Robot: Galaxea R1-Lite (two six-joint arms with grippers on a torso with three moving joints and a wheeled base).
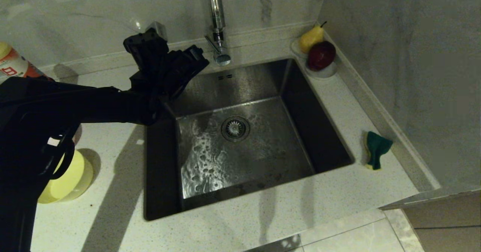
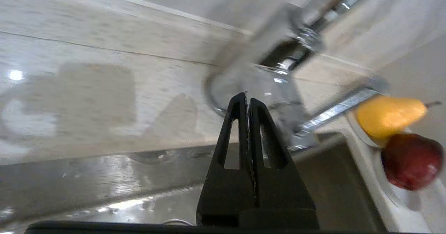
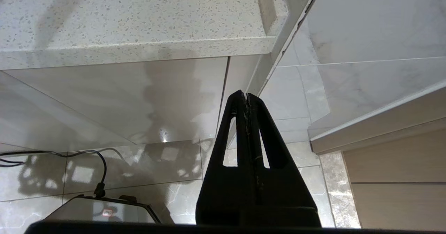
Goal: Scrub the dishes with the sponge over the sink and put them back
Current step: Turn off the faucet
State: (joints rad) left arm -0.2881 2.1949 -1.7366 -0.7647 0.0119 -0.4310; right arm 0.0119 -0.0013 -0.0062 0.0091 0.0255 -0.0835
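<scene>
brushed steel sink (image 1: 300, 105) (wet and shiny), glossy chrome tap (image 1: 217, 15), speckled stone counter (image 1: 330, 203), matt green-faced sponge (image 1: 377, 147).

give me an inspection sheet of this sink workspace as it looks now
surface: speckled pale countertop; sink wet, nothing in it.
job's things: sponge on the counter right of the sink, green face up; yellow bowl on the counter left of the sink, partly behind the left arm; other bowls not seen.
clutter: pear and red fruit on a white saucer at the back right corner; bottle at far left.
grippers: left pincer shut, empty, raised near the tap; right pincer shut, empty, above counter level.
cables: black cable on the floor.
surroundings: marble-look walls, tiled floor.
</scene>
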